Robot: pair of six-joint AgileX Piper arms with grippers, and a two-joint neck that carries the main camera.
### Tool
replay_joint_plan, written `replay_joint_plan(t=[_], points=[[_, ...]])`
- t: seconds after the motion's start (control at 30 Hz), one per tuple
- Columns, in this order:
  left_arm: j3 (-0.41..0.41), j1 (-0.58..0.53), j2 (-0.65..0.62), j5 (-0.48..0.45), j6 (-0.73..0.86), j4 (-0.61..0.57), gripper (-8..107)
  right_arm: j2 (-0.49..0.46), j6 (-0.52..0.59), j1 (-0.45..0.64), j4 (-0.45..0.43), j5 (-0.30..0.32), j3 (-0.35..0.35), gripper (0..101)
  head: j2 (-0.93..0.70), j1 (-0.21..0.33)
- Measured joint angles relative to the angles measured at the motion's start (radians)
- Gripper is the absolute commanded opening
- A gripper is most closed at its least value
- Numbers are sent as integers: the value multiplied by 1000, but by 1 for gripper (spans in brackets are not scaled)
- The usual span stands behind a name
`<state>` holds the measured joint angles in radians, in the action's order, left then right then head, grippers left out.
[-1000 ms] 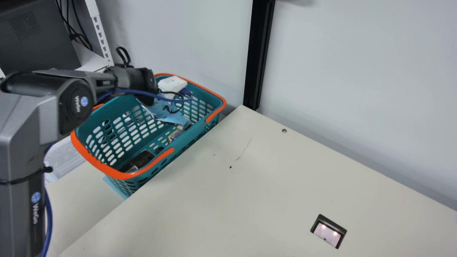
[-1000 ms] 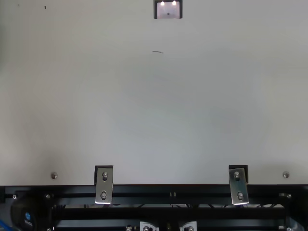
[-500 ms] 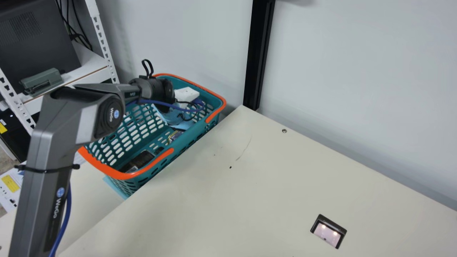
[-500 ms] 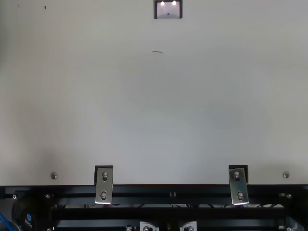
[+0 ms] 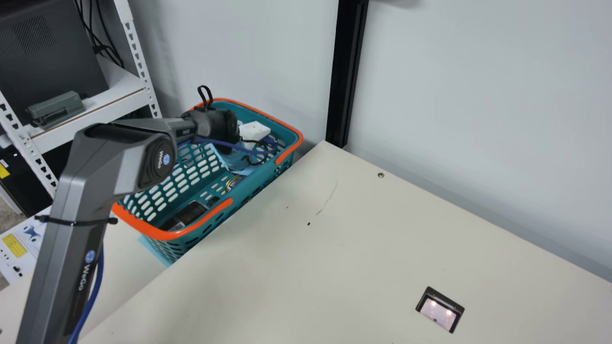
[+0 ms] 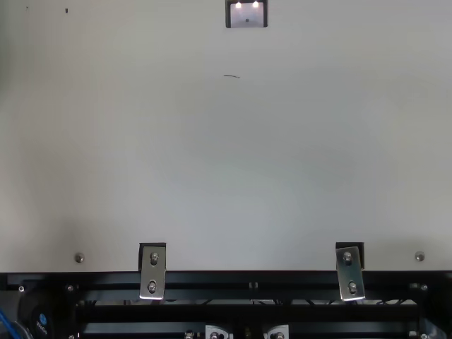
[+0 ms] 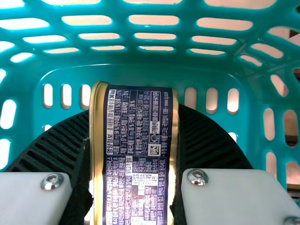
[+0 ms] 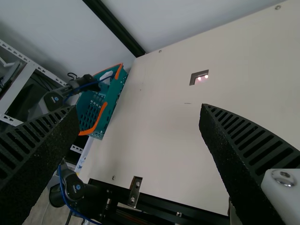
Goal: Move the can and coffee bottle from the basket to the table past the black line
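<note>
Gold-rimmed can [image 7: 136, 126] | gripped end to end in left gripper [image 7: 133, 187], likely against rolling | open right gripper [image 8: 139, 112], presumably for standby

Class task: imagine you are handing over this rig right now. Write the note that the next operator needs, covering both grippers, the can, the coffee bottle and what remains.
Left gripper: shut on the can, inside the basket.
Right gripper: open and empty, above the table.
Coffee bottle: probably the dark item in the basket; not certain.
Done: can gripped, not yet out of the basket.
Left to do: lift the can out and set it on the table past the line, then the bottle.
</note>
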<state>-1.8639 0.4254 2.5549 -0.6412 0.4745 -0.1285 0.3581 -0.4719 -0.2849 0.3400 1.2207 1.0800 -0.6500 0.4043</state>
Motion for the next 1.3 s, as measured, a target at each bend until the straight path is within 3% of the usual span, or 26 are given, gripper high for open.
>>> replay_joint_plan(t=[0.37, 0.8, 1.07, 1.3], points=[[162, 34, -165, 121, 79, -26, 10, 0, 0, 0, 0, 0, 0, 101, -5, 0], [498, 60, -526, 288, 264, -236, 10, 0, 0, 0, 0, 0, 0, 101, -5, 0], [682, 62, -801, 293, 276, -375, 10, 0, 0, 0, 0, 0, 0, 101, -5, 0], [796, 60, -1033, 240, 214, -455, 10, 0, 0, 0, 0, 0, 0, 101, -5, 0]])
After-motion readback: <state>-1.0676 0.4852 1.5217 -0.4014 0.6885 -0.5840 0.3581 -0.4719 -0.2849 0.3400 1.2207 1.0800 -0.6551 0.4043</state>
